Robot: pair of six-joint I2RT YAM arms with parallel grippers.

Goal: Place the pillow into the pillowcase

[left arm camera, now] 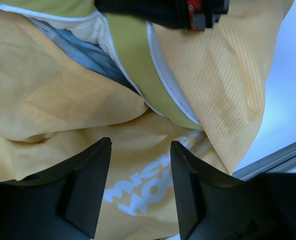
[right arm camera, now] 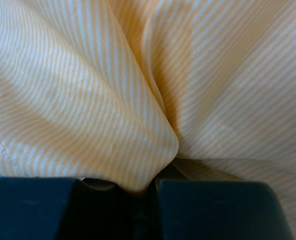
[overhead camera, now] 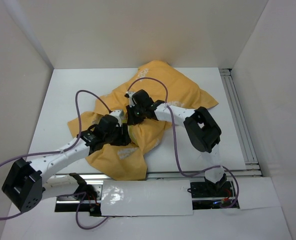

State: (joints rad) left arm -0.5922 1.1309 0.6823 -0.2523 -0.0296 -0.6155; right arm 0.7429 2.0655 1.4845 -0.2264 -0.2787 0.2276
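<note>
Left gripper (left arm camera: pixel 140 195): jaws standing apart over the pillowcase (left arm camera: pixel 62 105), gripping nothing. Just ahead of its fingertips the pillow (left arm camera: pixel 130 65) is showing at the case mouth, its yellow edge band running diagonally away from the fingers and the rest sitting under cloth (can't tell how deep). The left arm is the nearer one to that edge. Beyond it, the right gripper (right arm camera: pixel 140 187) is pinching a fold of pillowcase, jaws nearly together. My read from the top view: the bundle's long axis is running from beside the left gripper out past the right one, far end pointing away to the right.
</note>
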